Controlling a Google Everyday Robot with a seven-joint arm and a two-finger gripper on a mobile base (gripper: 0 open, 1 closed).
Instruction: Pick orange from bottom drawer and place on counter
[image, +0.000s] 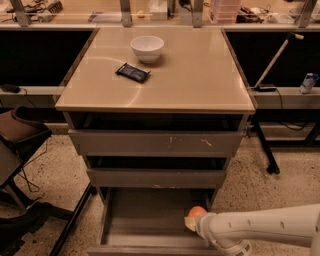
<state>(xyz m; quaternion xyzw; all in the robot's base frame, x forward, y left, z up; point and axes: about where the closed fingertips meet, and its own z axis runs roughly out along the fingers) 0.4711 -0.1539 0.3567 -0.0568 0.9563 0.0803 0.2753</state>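
Observation:
The bottom drawer (142, 222) is pulled open at the foot of the grey cabinet. My gripper (193, 220) reaches into its right side from the lower right, on a white arm. It is shut on the orange (197, 211), a small round fruit held well above the drawer floor near the right wall. The beige counter (200, 70) tops the cabinet above. The two upper drawers are slightly open.
A white bowl (147, 48) and a dark packet (132, 72) lie on the counter's far left part. A brown chair (20, 131) and its black legs stand to the left. A black stand (264, 145) and a can (309, 82) are on the right.

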